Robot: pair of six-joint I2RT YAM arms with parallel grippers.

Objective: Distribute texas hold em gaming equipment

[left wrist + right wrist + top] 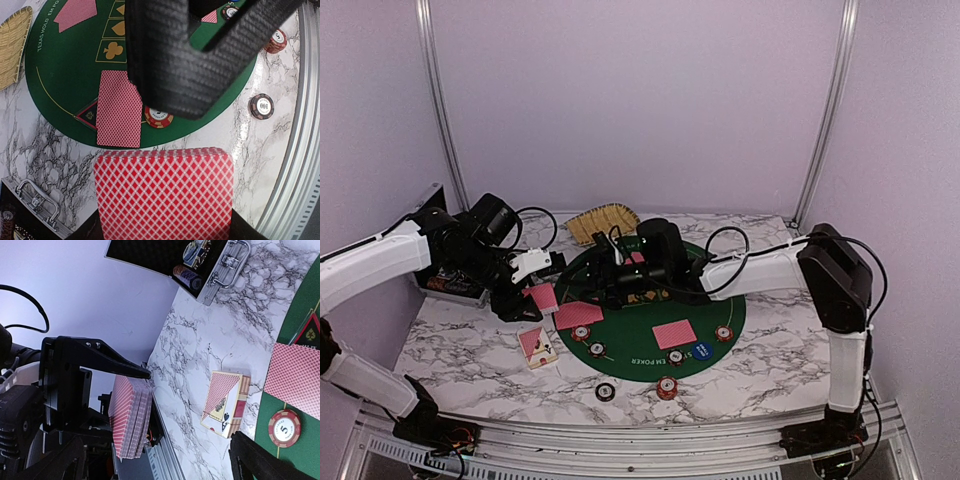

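Note:
My left gripper (540,291) is shut on a deck of red-backed playing cards (164,192), held above the marble just off the left edge of the green poker mat (720,300). The deck also shows edge-on in the right wrist view (131,416). My right gripper (603,280) stands open over the mat's left part, facing the deck, with nothing between its fingers (252,457). Single cards (578,315) (674,334) lie face down on the mat. Striped chips (723,333) (159,117) sit on the mat. A black triangular emblem printed on the mat shows beside the left card, and a blue button (699,350) is near the mat's front.
A card box (537,346) lies on the marble in front of the left gripper. A dark chip (606,391) and a red chip (666,386) rest off the mat at the front. The yellow basket (603,222) is at the back, and the open black case (200,265) is at the far left.

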